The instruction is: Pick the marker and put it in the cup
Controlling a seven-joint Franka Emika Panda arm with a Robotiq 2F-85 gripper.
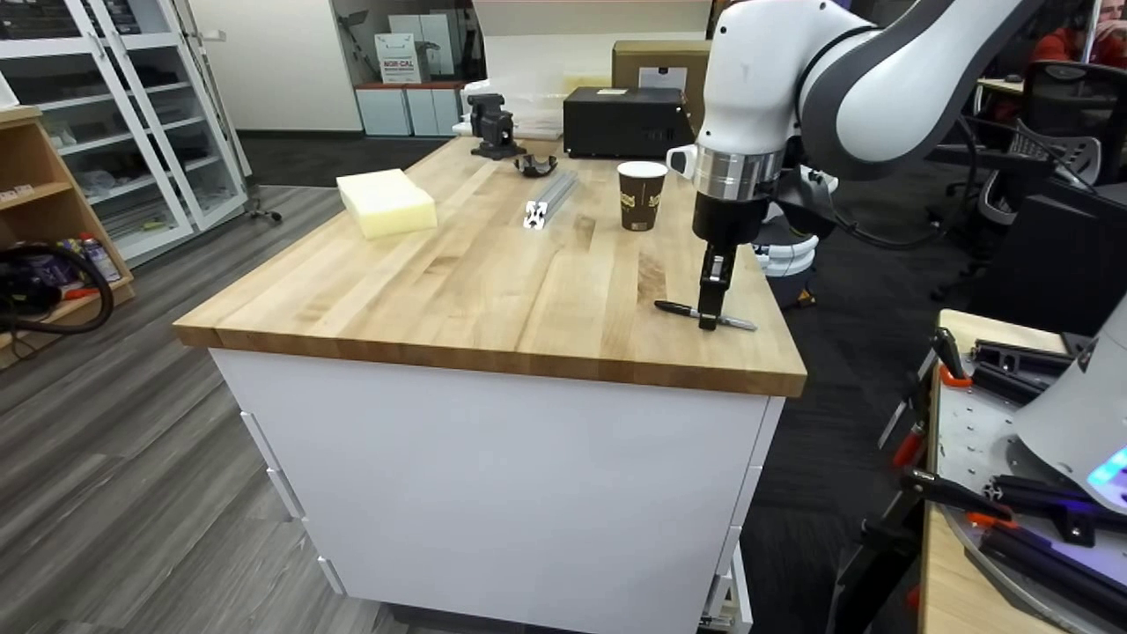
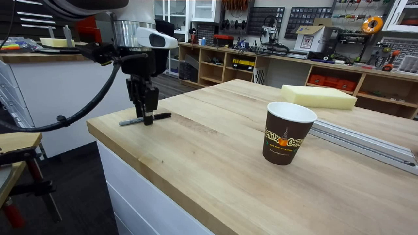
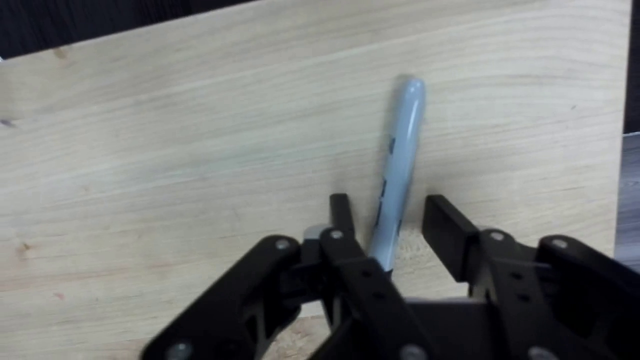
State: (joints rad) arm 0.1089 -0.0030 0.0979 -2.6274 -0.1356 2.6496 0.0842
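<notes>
The marker (image 1: pixel 738 323) lies flat on the wooden table near its corner. It has a grey barrel and a black cap end (image 2: pixel 162 116). My gripper (image 1: pixel 708 322) points down over the marker, with its fingertips close to the tabletop. In the wrist view my gripper (image 3: pixel 387 207) is open, one finger on each side of the marker (image 3: pixel 400 165), with a gap to each finger. The marker's cap end is hidden behind the gripper there. The dark brown paper cup (image 2: pixel 283 143) with a white rim stands upright on the table, apart from the gripper. It also shows in an exterior view (image 1: pixel 640 201).
A silver aluminium bar (image 1: pixel 550 199) lies beyond the cup. A pale yellow foam block (image 1: pixel 387 204) lies at the table's side. A black box (image 1: pixel 625 121), a black vise (image 1: pixel 493 128) and a cardboard box (image 1: pixel 660 60) stand at the far end. The table edge (image 2: pixel 156 182) is near the gripper.
</notes>
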